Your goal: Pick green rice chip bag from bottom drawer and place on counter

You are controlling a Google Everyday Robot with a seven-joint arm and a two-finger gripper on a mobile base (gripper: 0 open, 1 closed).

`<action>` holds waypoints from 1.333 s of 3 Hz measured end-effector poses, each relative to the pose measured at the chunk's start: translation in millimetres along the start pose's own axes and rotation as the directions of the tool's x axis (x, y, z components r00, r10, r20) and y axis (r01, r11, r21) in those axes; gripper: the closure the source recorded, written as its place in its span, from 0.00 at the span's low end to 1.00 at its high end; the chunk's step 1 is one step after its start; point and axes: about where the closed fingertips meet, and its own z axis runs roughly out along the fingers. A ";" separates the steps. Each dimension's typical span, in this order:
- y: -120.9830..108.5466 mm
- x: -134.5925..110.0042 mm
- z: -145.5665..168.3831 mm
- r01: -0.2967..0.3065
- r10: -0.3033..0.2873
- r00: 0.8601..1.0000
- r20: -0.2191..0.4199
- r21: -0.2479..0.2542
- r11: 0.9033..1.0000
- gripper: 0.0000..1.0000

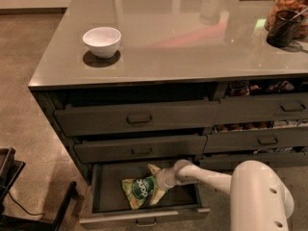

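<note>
The green rice chip bag lies on the dark floor of the open bottom drawer, left of the middle, logo up. My gripper reaches down into the drawer from the right on the white arm and sits against the bag's right edge, touching it. A pale finger of the open gripper sticks up. The glossy grey counter spans the top of the cabinet above.
A white bowl stands on the counter's left part. A dark cup and a jar of snacks stand at the far right. Closed drawers sit above the open one. A dark chair frame stands on the floor at lower left.
</note>
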 end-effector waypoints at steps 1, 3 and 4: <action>-1.5 8.8 15.3 0.007 -0.007 1.000 -0.001 0.018 1.000 0.00; -1.4 33.9 47.0 -0.005 0.005 1.000 -0.028 -0.001 1.000 0.00; 5.6 48.1 58.6 -0.026 0.024 0.998 -0.058 -0.040 0.999 0.19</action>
